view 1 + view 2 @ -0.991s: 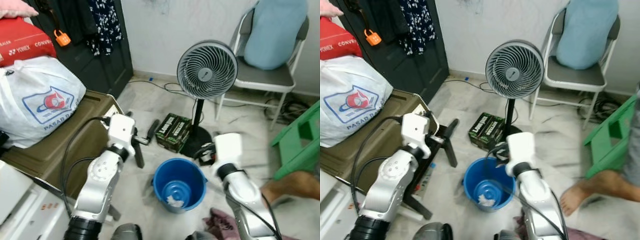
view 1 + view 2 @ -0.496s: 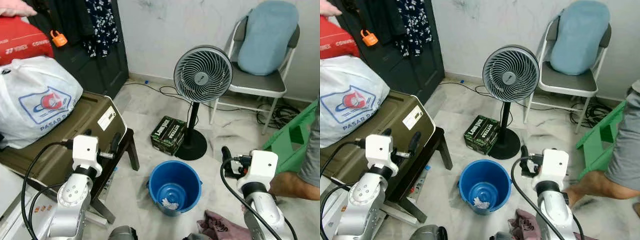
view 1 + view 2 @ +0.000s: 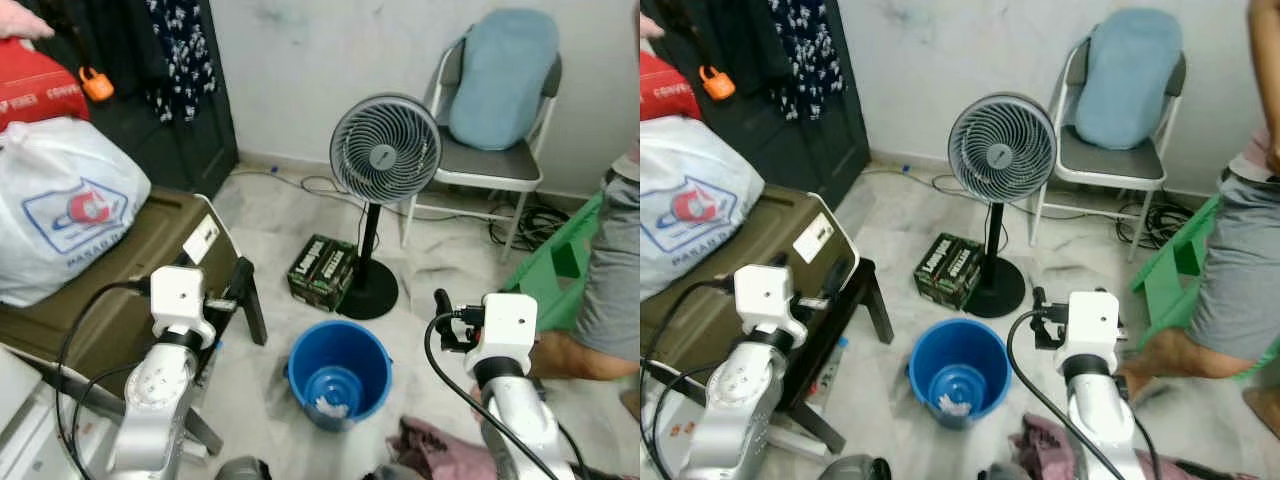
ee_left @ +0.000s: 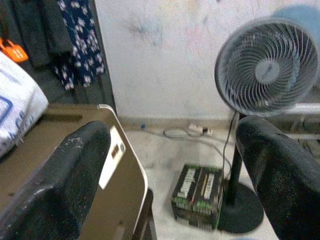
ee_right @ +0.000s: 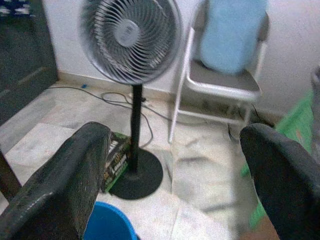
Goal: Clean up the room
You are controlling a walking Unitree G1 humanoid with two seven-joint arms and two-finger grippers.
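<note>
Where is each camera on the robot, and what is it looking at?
Head eyes: look down at the blue bucket; both silver arms show, left gripper and right gripper.
Left wrist: looks along its open black fingers at the fan and green box.
Right wrist: looks along its open fingers at the fan and chair.
All views share the fan.

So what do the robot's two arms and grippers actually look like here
Both arms are silver, jointed metal, each ending in a white boxy wrist block. A black cable loops from each block back down the arm. The left gripper and right gripper each have two long, matte black fingers with rounded tips.
</note>
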